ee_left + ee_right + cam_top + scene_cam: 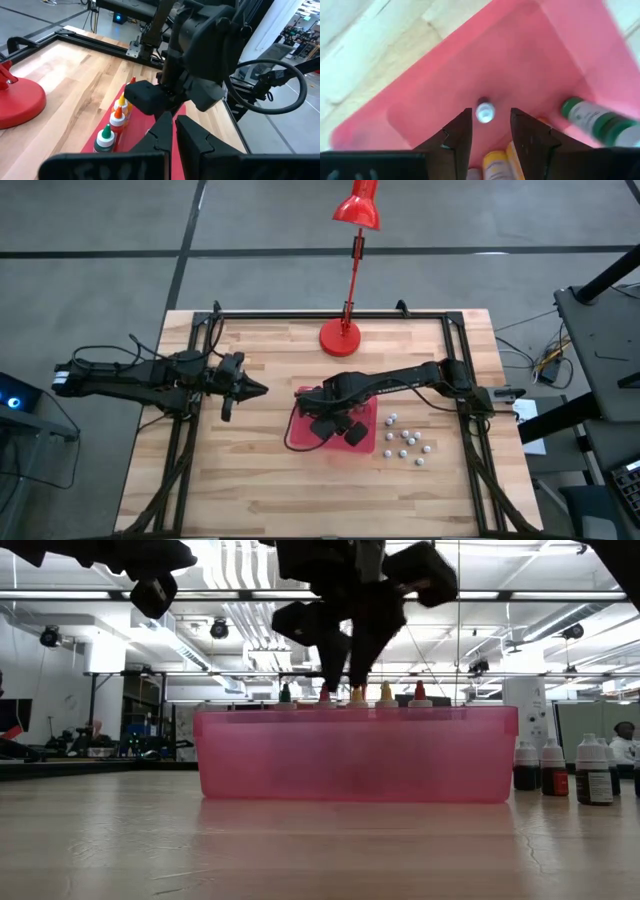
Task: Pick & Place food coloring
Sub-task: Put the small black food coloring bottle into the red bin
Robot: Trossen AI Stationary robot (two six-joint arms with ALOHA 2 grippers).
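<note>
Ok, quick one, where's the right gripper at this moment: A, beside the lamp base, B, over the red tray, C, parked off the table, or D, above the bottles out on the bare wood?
B: the high view shows the right gripper over the red tray, with its wrist view looking straight down into it.

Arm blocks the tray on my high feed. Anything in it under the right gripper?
Observer: Yes. The left wrist view shows a row of upright bottles in the tray.
Operator: Is it holding one?
Observer: No. The right gripper is open, one finger on each side of a white cap, with gaps on both sides.
Operator: How low is it?
Observer: In the low view its fingertips are about level with the bottle caps, right at the tray rim.
</note>
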